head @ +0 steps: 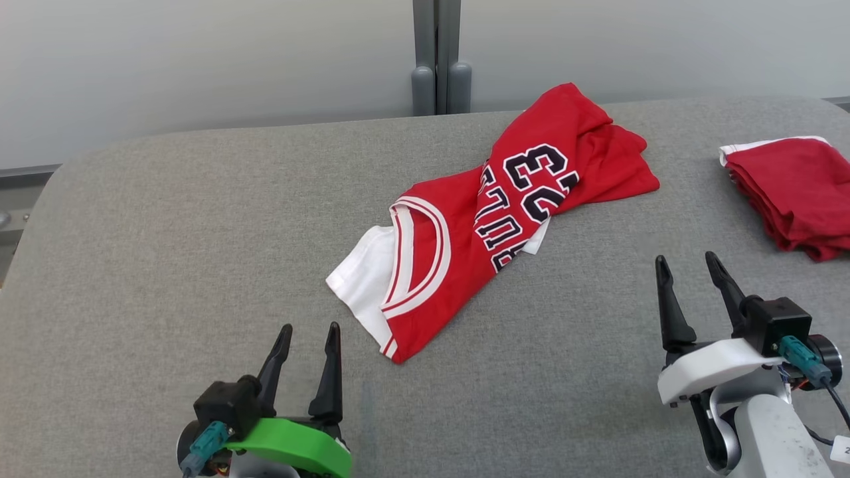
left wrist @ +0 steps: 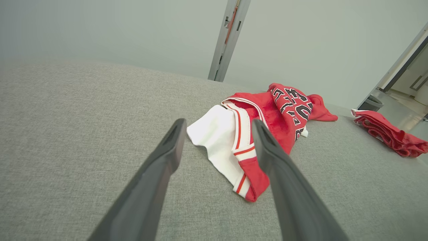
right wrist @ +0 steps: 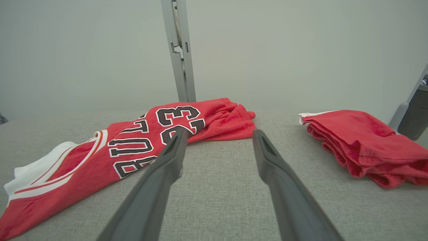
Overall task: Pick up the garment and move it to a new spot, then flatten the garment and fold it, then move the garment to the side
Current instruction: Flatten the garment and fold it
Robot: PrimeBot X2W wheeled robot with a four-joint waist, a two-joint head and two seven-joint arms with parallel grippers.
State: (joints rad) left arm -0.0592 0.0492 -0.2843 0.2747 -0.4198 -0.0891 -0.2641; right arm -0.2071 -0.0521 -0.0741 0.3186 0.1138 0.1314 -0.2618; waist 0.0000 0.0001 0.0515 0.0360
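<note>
Left claw point(head: 310, 327) and right claw point(head: 685, 257) gape empty near the jersey point(head: 465, 232), soft, light, twisted, and best pinched, I'd say, at its white-trimmed end.

Head cam high, angled down on table point(head: 166, 265), wrist cams low, facing back wall point(head: 199, 60), all share jersey point(head: 458, 265).

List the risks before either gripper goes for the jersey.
1. The red jersey lies twisted and bunched; a pinch by the open left gripper may catch one layer only, so it lifts twisted.
2. Its far end sits at the table's back edge and might slip off.
3. The right gripper, swinging in, might disturb the folded red pile nearby.
</note>
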